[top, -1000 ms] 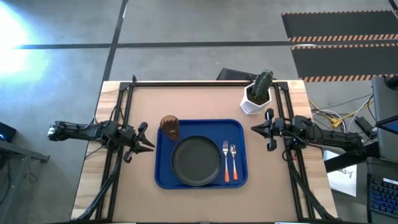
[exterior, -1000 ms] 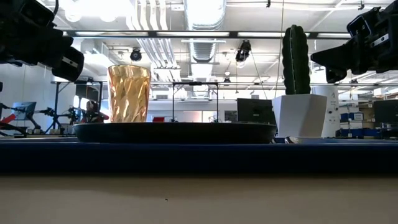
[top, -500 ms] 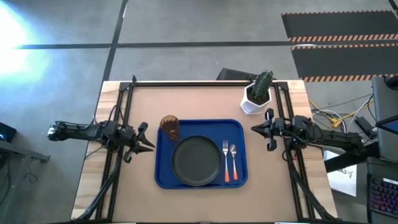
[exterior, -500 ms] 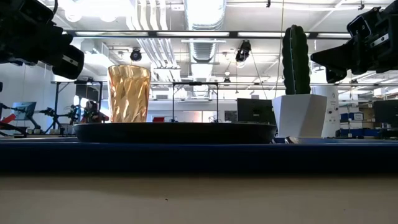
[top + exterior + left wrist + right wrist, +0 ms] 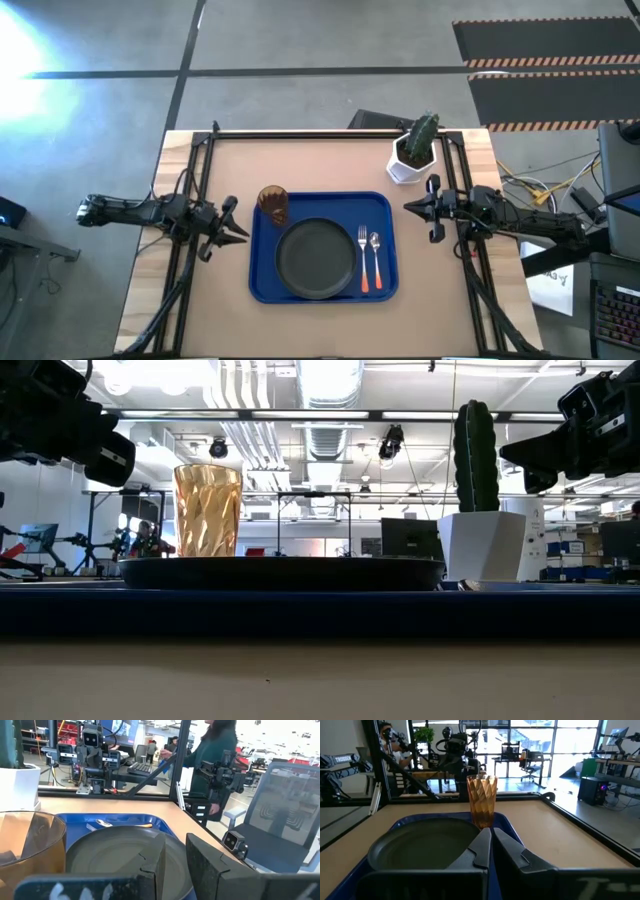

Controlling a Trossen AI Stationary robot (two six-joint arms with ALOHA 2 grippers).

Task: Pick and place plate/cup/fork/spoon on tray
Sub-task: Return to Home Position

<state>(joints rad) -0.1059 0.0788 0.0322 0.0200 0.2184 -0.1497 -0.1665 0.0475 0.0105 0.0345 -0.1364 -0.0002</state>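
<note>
left pincer [image 5: 238,222] slightly parted, empty, just off the tray's [image 5: 386,214] left edge. right pincer [image 5: 410,207] closed on nothing, off its right. plate [image 5: 316,258], cup [image 5: 273,204], fork [image 5: 362,258], spoon [image 5: 375,260] on tray, mid-counter [image 5: 330,165].

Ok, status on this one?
Both empty: left hand ajar, right hand shut, flanking the tray. On it: plate, cup, fork, spoon. Off it: cactus pot, nothing blocking.

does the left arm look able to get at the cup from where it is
Probably yes: the left gripper sits just outside the tray, the cup stands upright in the corner nearest it, and nothing lies between them.
</note>
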